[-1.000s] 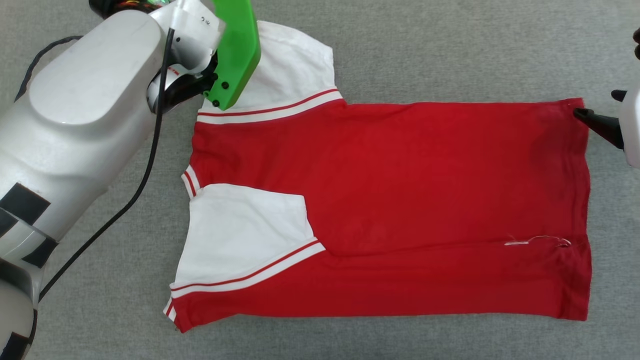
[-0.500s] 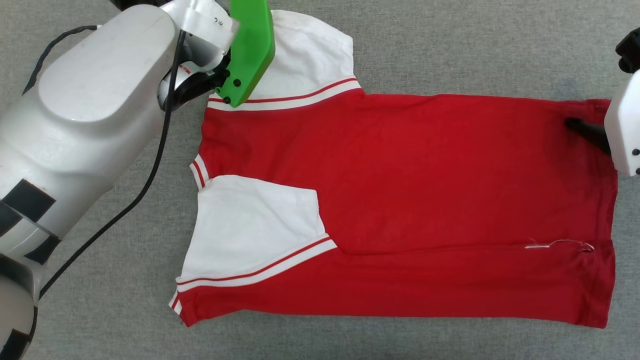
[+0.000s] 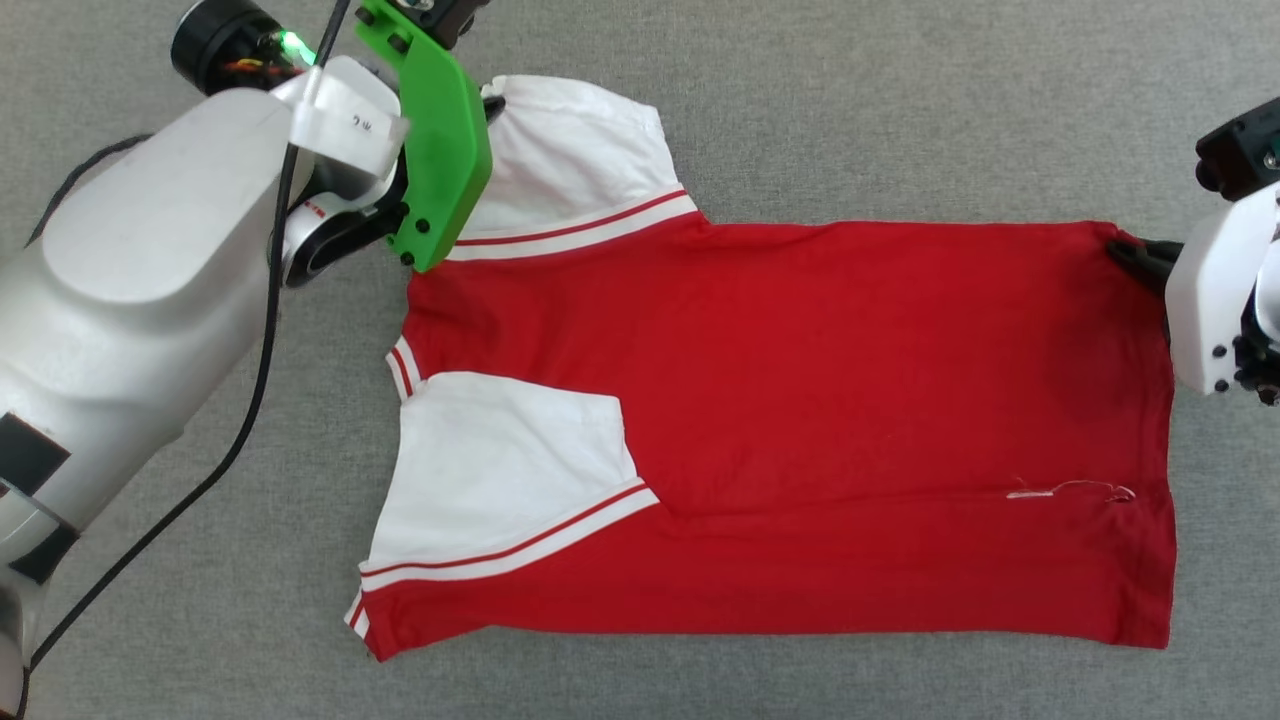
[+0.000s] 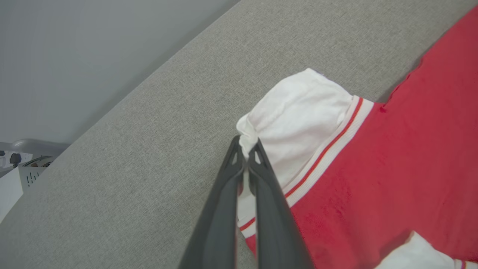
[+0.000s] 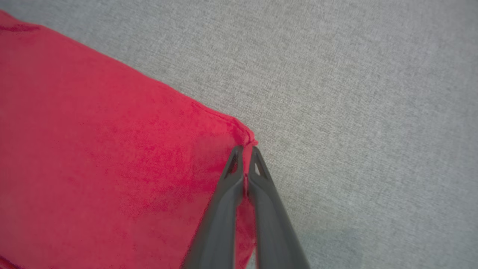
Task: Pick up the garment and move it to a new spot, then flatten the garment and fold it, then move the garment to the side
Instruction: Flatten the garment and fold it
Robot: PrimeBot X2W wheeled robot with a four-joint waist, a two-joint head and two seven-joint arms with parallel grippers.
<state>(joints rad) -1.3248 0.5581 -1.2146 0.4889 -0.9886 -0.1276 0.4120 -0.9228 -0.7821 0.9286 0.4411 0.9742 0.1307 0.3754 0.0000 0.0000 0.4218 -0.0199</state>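
The red garment (image 3: 800, 400) lies spread flat on the grey fabric surface (image 3: 900, 100), its near long edge folded over and one white sleeve lying on top of the body. The left gripper (image 4: 246, 147) has its fingers pinched together on the bunched edge of the far white sleeve. The right gripper (image 5: 245, 149) is closed on the far hem corner, red cloth caught between its tips.

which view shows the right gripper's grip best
Right wrist view: the right gripper is shut on the garment's hem corner, close up. Head view catches a dark fingertip there. Left wrist view faces the white sleeve.
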